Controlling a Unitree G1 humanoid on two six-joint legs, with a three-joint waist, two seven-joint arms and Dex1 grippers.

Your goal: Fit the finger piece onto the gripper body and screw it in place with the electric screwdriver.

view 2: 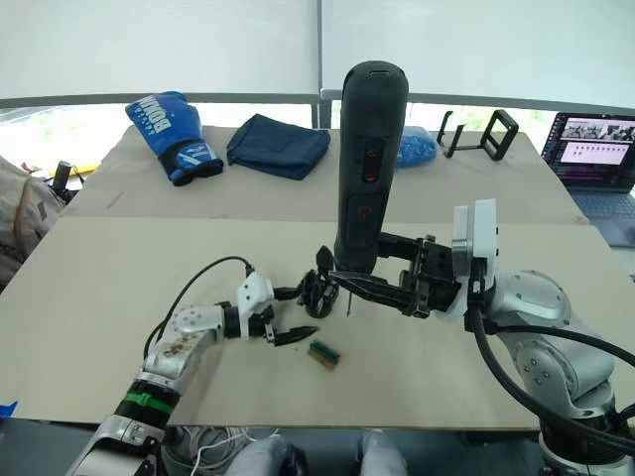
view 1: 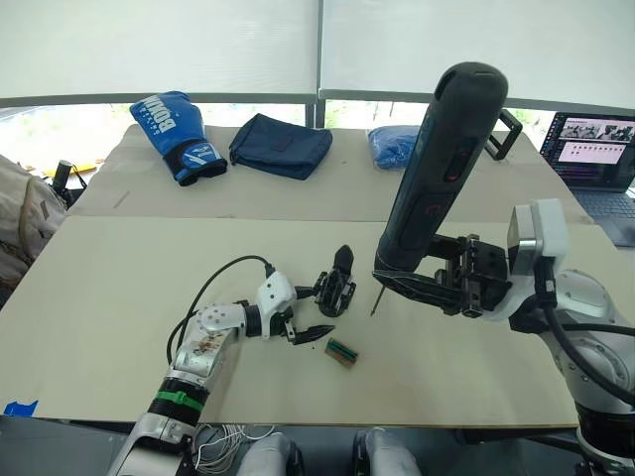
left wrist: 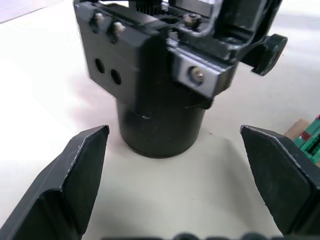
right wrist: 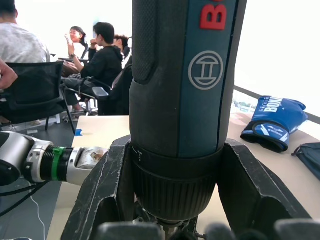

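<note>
The gripper body [view 1: 335,291] stands near the middle of the table on its round black barrel [left wrist: 161,127]. The finger piece [view 1: 343,260] rises from its top, tip up. My left gripper [view 1: 319,311] is open just left of it, and its fingers [left wrist: 75,180] flank the barrel without touching. My right gripper [view 1: 429,283] is shut on the electric screwdriver [view 1: 437,169], which it holds nearly upright with the top leaning right. Its thin bit [view 1: 376,299] points down just right of the gripper body. The right fingers [right wrist: 106,192] clamp the collar of the screwdriver [right wrist: 185,100].
A small green-brown block [view 1: 341,352] lies just in front of the gripper body. At the back of the table are a blue boxing glove [view 1: 179,134], a dark blue bag [view 1: 281,145], a blue cloth [view 1: 393,145] and a black stand [view 2: 474,133]. A laptop [view 1: 595,149] sits far right. People sit beyond the table [right wrist: 102,60].
</note>
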